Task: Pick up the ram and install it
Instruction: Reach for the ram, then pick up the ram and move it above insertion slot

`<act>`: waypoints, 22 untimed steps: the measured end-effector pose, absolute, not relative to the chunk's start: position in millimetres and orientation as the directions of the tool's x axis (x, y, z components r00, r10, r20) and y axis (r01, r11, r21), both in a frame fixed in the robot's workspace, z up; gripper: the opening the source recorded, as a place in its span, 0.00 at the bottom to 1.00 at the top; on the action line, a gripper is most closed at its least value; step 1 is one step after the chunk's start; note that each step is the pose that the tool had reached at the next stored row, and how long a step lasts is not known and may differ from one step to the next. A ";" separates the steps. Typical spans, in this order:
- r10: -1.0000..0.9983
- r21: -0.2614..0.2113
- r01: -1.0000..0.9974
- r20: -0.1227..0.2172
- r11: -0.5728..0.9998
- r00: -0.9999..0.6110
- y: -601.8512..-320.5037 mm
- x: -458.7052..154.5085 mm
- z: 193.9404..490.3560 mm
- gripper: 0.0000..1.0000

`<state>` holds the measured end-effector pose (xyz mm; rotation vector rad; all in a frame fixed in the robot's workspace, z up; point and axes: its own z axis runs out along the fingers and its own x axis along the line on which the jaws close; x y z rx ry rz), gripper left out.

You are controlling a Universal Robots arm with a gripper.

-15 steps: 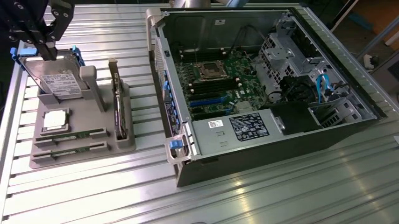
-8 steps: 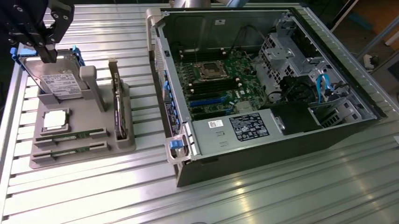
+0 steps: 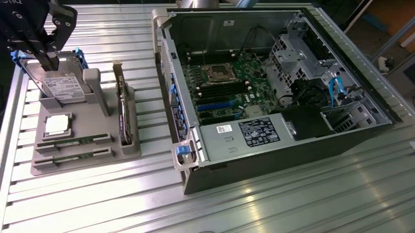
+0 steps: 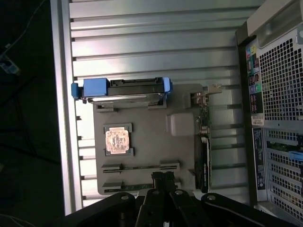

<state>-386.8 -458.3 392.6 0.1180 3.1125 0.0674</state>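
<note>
Grey holder (image 3: 120, 151), left of frame: hard drive (image 3: 61, 87), chip (image 3: 57, 124) and upright card (image 3: 123, 116) crowd two ram sticks (image 3: 73, 141) in its lower-left slots, on edge, long axis left-right. Claw (image 3: 46, 63) closed, empty, upper left by the drive. PC case (image 3: 272, 97) right.

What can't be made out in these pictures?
- Wrist view: part of one ram stick, behind the gripper.
- Wrist view: most of the computer case, cut off by the frame edge.
- Exterior view: print on the hard drive label, too small to read.
</note>
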 end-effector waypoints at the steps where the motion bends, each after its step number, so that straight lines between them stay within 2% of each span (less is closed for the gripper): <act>1: 0.076 0.044 0.075 -0.024 0.996 -0.997 -458.9 -386.8 392.6 0.11; 22: 0.076 0.044 0.075 -0.024 0.996 -0.997 -459.2 -386.8 392.6 0.11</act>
